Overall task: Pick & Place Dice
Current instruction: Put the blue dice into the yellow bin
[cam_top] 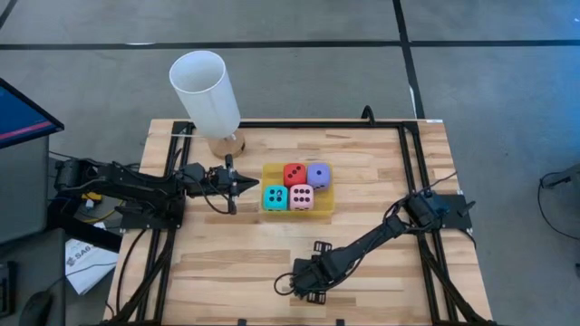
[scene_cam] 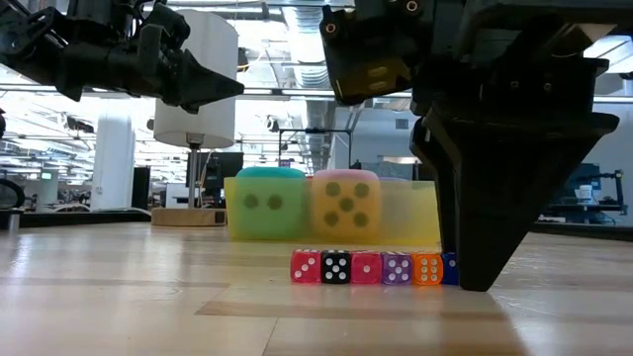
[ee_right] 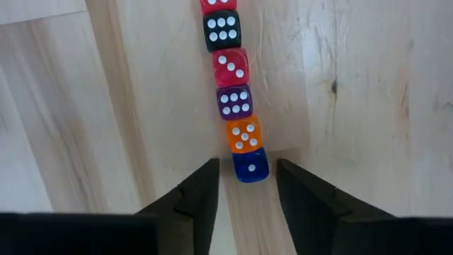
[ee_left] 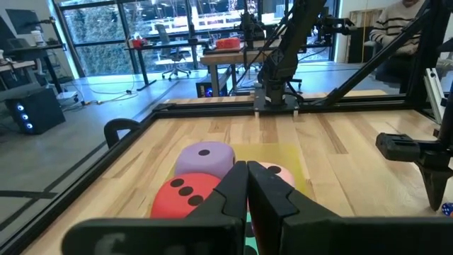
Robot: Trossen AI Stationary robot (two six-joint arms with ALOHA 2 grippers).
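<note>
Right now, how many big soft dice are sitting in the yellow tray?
4, all inside the yellow tray: red die and purple die in the far row, cyan die and pink die in the near row. None seems hidden.

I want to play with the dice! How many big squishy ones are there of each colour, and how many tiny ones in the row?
Red big die: 1
Purple big die: 1
Cyan big die: 1
Pink big die: 1
Tiny dice in the row: 6 showing
Total: 10
</note>
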